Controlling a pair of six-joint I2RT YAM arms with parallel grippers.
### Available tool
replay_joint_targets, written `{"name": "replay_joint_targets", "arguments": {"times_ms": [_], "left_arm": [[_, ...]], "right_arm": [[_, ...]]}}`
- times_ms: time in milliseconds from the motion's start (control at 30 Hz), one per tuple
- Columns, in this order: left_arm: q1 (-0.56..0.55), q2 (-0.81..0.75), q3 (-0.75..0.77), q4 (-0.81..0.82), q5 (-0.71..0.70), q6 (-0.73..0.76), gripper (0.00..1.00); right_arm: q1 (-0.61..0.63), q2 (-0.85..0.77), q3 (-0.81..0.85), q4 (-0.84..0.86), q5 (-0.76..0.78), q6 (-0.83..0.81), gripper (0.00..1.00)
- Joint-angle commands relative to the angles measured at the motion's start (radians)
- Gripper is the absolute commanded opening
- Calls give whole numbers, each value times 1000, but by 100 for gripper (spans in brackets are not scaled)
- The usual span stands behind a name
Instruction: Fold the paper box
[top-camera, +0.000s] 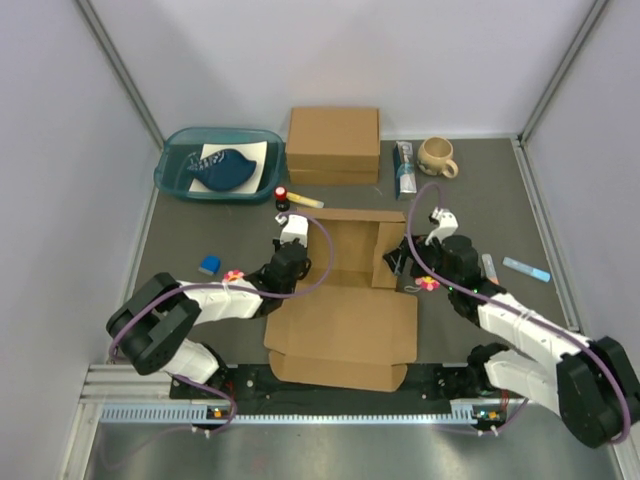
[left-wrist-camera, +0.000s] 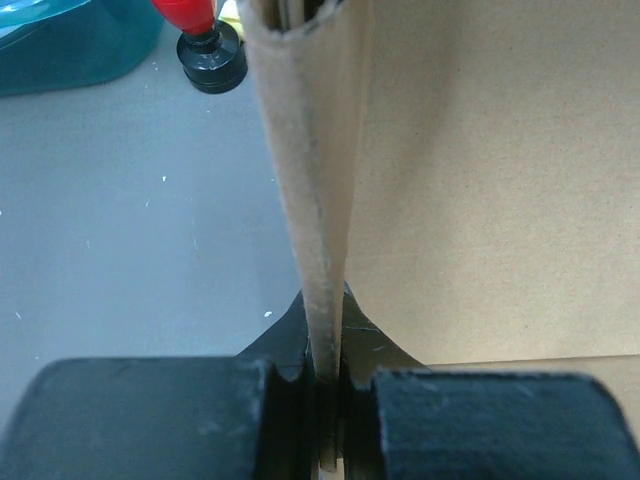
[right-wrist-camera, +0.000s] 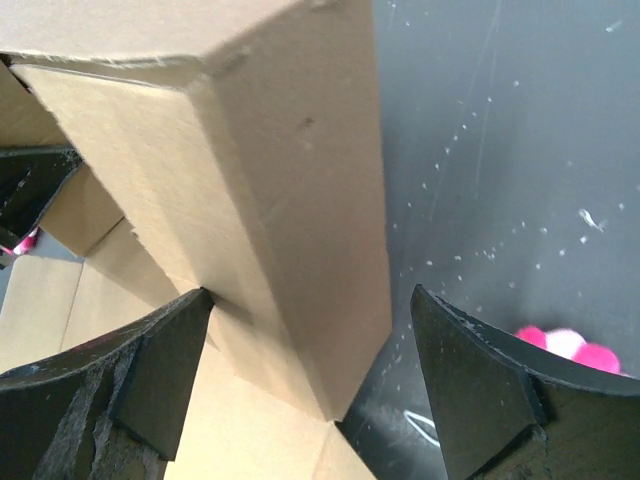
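The paper box (top-camera: 345, 325) is a wide brown die-cut mailer lying in the middle of the table, its far part partly raised into walls. My left gripper (top-camera: 296, 262) is shut on the box's upright left wall, which runs edge-on between the fingers in the left wrist view (left-wrist-camera: 322, 200). My right gripper (top-camera: 402, 262) is open at the box's right side. In the right wrist view the folded right wall (right-wrist-camera: 270, 220) stands between the spread fingers (right-wrist-camera: 160, 370), the left finger touching it and the right finger apart from it.
A thicker closed cardboard box (top-camera: 333, 146) stands at the back. A teal tray (top-camera: 175, 172) with a dark blue item is at back left, a mug (top-camera: 437, 156) at back right. A red-capped bottle (top-camera: 281, 197), a blue block (top-camera: 209, 265) and pens (top-camera: 526, 269) lie around.
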Motion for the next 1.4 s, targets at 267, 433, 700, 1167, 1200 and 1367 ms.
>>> {"name": "replay_joint_targets", "arguments": {"times_ms": [267, 433, 700, 1167, 1200, 1367], "left_arm": [[-10, -64, -28, 79, 76, 58, 0], [-8, -64, -25, 85, 82, 61, 0], [-11, -67, -21, 85, 94, 61, 0], [-10, -106, -4, 41, 132, 57, 0], [-10, -106, -1, 39, 138, 57, 0], [-10, -98, -1, 35, 139, 48, 0]], "right_arm": [[113, 245, 196, 78, 259, -111, 68], [119, 285, 219, 56, 406, -138, 53], [120, 328, 226, 56, 438, -161, 13], [162, 400, 278, -31, 412, -186, 39], [165, 406, 278, -37, 418, -188, 39], [200, 457, 310, -120, 454, -209, 20]]}}
